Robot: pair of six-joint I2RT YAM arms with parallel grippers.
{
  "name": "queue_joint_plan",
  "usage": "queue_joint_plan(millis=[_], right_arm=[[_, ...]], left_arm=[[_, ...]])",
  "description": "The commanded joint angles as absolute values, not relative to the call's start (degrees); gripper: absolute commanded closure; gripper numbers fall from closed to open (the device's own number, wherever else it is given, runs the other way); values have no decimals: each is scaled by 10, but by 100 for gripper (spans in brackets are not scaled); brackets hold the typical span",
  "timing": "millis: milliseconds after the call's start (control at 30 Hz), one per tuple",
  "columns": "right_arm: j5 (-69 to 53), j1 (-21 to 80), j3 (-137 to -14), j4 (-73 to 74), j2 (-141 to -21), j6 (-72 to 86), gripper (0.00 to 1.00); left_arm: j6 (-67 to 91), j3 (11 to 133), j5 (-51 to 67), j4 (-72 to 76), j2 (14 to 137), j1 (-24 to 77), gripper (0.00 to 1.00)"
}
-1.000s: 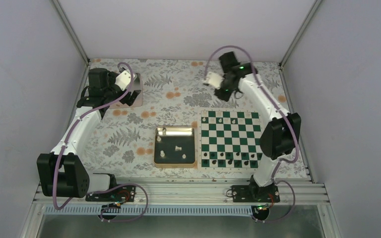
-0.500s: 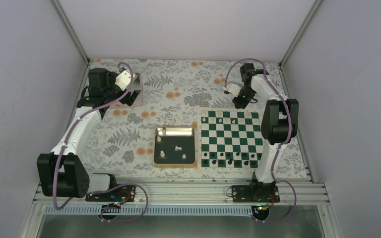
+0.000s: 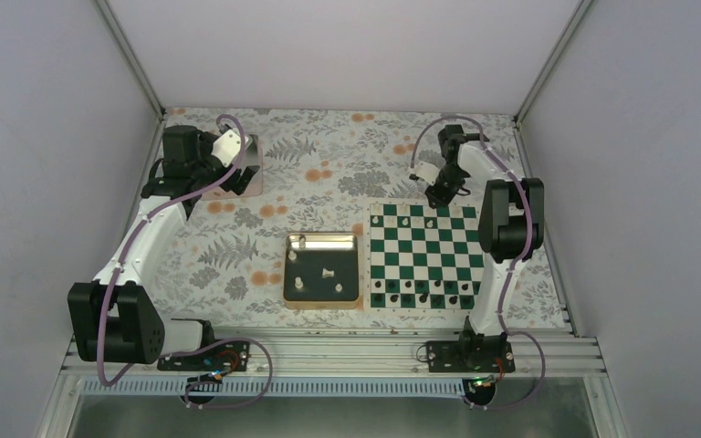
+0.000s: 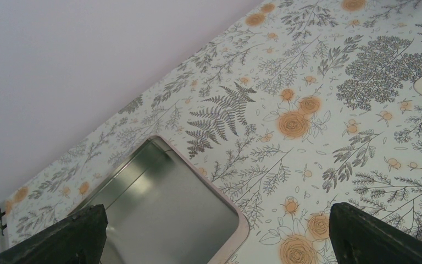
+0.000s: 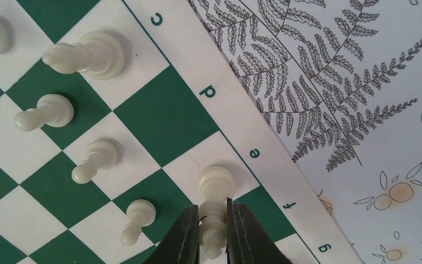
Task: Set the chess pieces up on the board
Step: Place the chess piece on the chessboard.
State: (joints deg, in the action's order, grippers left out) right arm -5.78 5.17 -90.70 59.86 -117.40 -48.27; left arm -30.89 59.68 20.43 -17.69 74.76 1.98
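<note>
The board [image 3: 420,258] lies at the right of the table, with several white chess pieces on its far rows. My right gripper [image 3: 437,196] hangs over the far edge, shut on a tall white chess piece [image 5: 215,184]. In the right wrist view the gripper [image 5: 213,217] clamps the piece's stem. Its base sits on the white edge square by the letter e of the board [image 5: 159,118]. Another tall piece [image 5: 88,55] and three pawns [image 5: 94,159] stand close by. My left gripper [image 3: 222,178] is open at the far left, its jaws [image 4: 220,242] wide apart with nothing between them.
A gold-rimmed tray [image 3: 323,237] left of the board holds several loose white pieces [image 3: 327,273]. Black pieces [image 3: 420,297] fill the board's near rows. A shallow silver tin [image 4: 198,170] lies under the left gripper at the far left. A flowered cloth covers the table.
The right arm has swung from above the cloth behind the board down to the board's far edge, carrying the white piece. The left arm has not moved.
</note>
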Motion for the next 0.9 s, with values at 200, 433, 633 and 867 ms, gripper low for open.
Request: queue_joint_plan(millis=[200, 433, 633, 867], right_arm=[[-73, 51, -897, 592, -1180, -487, 86], [-57, 51, -901, 582, -1152, -480, 68], [-44, 68, -946, 613, -1103, -473, 61], [-17, 215, -991, 661, -1071, -456, 54]], left_arm=[[-314, 602, 215, -171, 747, 18, 0], [-314, 602, 214, -171, 747, 18, 0], [-313, 603, 214, -171, 745, 19, 0], [-313, 605, 214, -173, 742, 18, 0]])
